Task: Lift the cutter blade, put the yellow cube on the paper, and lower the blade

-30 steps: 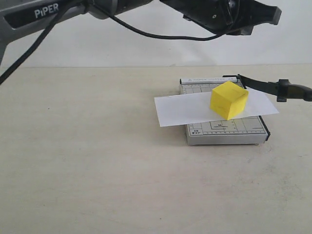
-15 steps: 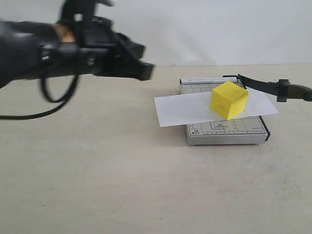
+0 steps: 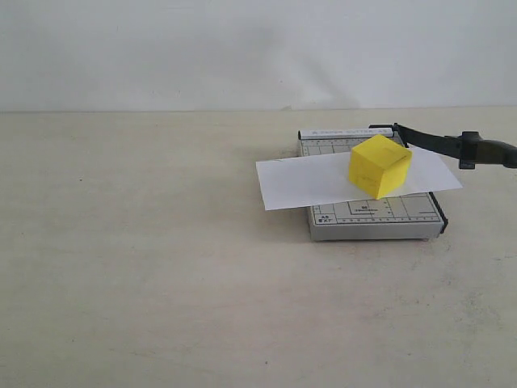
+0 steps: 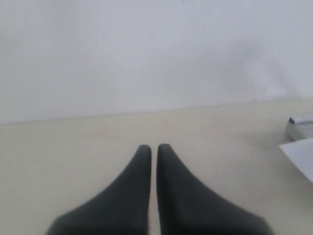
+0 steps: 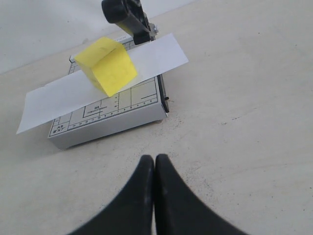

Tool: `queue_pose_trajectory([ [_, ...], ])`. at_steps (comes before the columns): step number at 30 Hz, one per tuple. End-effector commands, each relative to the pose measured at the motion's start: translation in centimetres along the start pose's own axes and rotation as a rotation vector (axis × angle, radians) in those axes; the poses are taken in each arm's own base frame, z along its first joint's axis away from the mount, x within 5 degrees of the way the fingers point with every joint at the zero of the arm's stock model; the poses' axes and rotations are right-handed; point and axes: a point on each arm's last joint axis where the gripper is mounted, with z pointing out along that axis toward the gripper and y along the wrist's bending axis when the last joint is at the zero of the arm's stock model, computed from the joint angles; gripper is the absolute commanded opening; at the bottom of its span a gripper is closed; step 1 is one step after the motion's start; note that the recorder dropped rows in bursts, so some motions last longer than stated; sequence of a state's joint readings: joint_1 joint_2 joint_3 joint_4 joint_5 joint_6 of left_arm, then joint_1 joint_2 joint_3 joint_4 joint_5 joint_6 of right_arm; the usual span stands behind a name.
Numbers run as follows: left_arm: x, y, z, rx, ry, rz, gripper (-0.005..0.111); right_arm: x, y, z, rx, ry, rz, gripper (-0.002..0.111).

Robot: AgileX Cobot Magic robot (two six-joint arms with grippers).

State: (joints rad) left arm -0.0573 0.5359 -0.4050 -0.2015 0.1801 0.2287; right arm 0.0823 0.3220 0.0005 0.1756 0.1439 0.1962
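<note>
The yellow cube (image 3: 379,165) rests on the white paper (image 3: 307,181), which lies across the grey gridded cutter base (image 3: 376,214). The black cutter blade (image 3: 452,146) is raised at a slant, its thick handle out past the base's right side. In the right wrist view the cube (image 5: 107,65) sits on the paper (image 5: 58,95) over the base (image 5: 112,117), with the blade handle (image 5: 126,13) above it. My right gripper (image 5: 154,157) is shut and empty, short of the base. My left gripper (image 4: 153,147) is shut and empty over bare table, with the paper's corner (image 4: 301,154) at the frame edge.
The beige table (image 3: 161,267) spreads wide to the left and front of the cutter. A white wall (image 3: 242,48) closes the back. Neither arm shows in the exterior view.
The left arm has swept leftward across the top of the exterior view and gone out of frame. Cube, paper and blade have not moved.
</note>
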Motion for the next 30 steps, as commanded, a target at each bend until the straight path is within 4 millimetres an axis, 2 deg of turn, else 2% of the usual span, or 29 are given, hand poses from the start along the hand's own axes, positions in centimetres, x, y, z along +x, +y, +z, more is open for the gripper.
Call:
queue_pose_trajectory([
  [1,1.7,-0.2,-3.6,-0.001,-0.121,-0.002,0.004,-0.1,0.0,0.0,0.002,-0.003,-0.015,0.0],
  [4,2.6,-0.3,-5.0,-0.012,-0.2,0.051,0.004,-0.1,0.0,0.0,0.002,-0.003,-0.015,0.0],
  [7,4.1,-0.4,-5.5,-0.002,-0.18,0.055,0.004,-0.3,0.0,0.0,-0.003,-0.031,-0.015,0.0],
  [9,5.5,-0.5,-5.1,0.004,-0.154,0.031,0.004,-1.5,0.3,-0.1,-0.028,-0.16,-0.016,0.0],
  [11,7.5,-0.5,-4.4,0.012,-0.092,-0.09,0.004,-3.4,0.8,-0.6,-0.064,-0.33,-0.011,0.0],
  [12,8.8,-0.5,-3.9,0.013,-0.05,-0.152,0.004,-5.5,1.6,-1.4,-0.094,-0.433,-0.038,0.0],
  [15,11.1,-0.5,-3.3,0.007,0.016,-0.163,0.004,-9.8,3.6,-3.1,-0.101,-0.503,-0.245,0.0],
  [17,11.4,-0.5,-3.2,0.003,0.011,-0.163,0.004,-13.7,5.1,-3.0,-0.052,-0.366,-0.301,0.0],
  [18,11.5,-0.5,-3.2,0.005,0.024,-0.163,0.004,-14.4,5.4,-2.2,-0.031,-0.289,-0.322,0.0],
  [19,11.4,-0.5,-3.2,0.004,0.016,-0.163,0.004,-15.6,5.7,0.1,0.015,-0.086,-0.34,0.0],
  [20,11.4,-0.5,-3.2,0.004,0.014,-0.163,0.004,-16.3,5.9,1.2,0.039,0.03,-0.339,0.0],
  [21,11.4,-0.5,-3.2,0.003,0.008,-0.163,0.004,-17.4,6.3,3.0,0.079,0.227,-0.352,0.0],
  [23,11.3,-0.5,-3.2,0.006,0.004,-0.182,0.004,-19.9,7.2,5.2,0.093,0.38,-0.434,0.002],
  [25,11.2,-0.6,-3.2,0.018,-0.003,-0.237,0.004,-21.0,7.6,6.8,0.094,0.448,-0.463,0.01],
  [30,11.2,-0.6,-3.2,0.019,-0.003,-0.242,0.004,-22.2,8.3,9.7,0.079,0.539,-0.44,0.04],
])
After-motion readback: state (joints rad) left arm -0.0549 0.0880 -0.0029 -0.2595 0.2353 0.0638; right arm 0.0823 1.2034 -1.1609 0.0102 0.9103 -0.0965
